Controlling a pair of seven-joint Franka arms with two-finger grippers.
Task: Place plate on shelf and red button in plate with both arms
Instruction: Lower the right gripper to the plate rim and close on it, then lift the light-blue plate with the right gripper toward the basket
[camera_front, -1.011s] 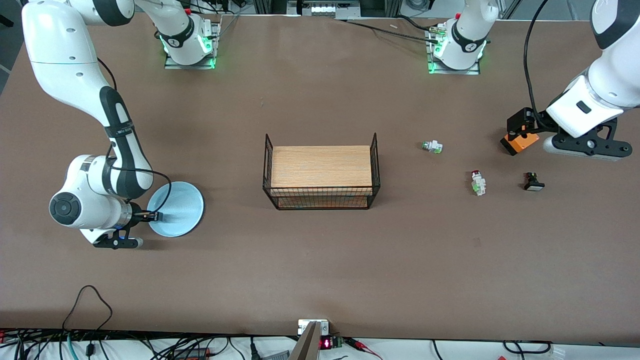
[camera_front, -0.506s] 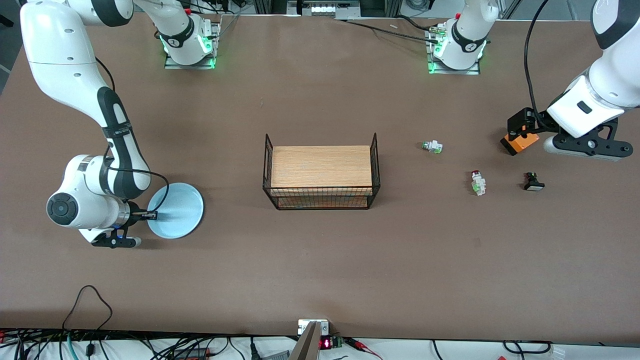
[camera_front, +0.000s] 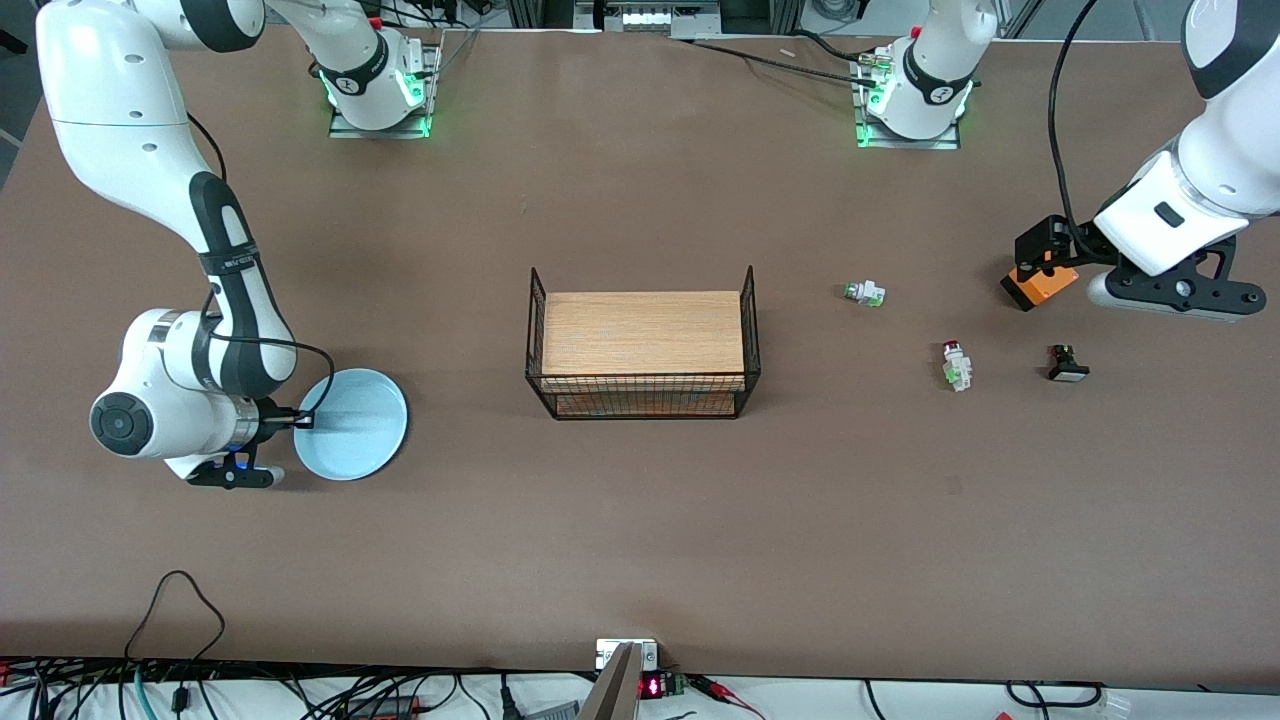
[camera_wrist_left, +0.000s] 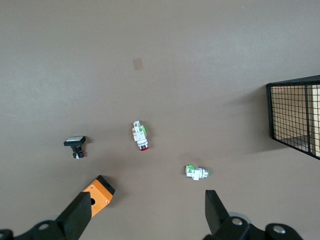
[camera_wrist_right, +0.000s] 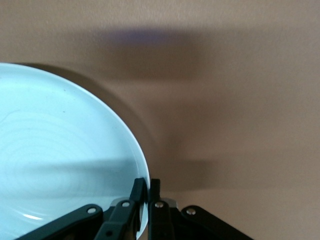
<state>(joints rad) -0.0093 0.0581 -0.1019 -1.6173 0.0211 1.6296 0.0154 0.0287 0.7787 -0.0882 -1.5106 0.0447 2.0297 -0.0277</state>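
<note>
The pale blue plate (camera_front: 360, 430) lies on the table toward the right arm's end. My right gripper (camera_front: 299, 421) is shut on its rim, one finger inside the plate (camera_wrist_right: 60, 145) and one outside, as the right wrist view shows at the gripper (camera_wrist_right: 148, 189). The red button (camera_front: 955, 362) lies on its side toward the left arm's end, its dark-red cap showing in the left wrist view (camera_wrist_left: 140, 137). My left gripper (camera_front: 1040, 258) hangs open over the table there, above an orange box, its fingers wide apart in its own view (camera_wrist_left: 147, 212) with nothing between them.
A black wire basket (camera_front: 640, 402) holding a wooden board stands mid-table, its corner in the left wrist view (camera_wrist_left: 290, 115). A green-capped switch (camera_front: 865, 293), a black switch (camera_front: 1067, 365) and the orange box (camera_front: 1040, 286) lie around the red button.
The right gripper's fingers have closed onto the plate's rim, and the plate has shifted slightly toward the front camera. The left arm has not moved.
</note>
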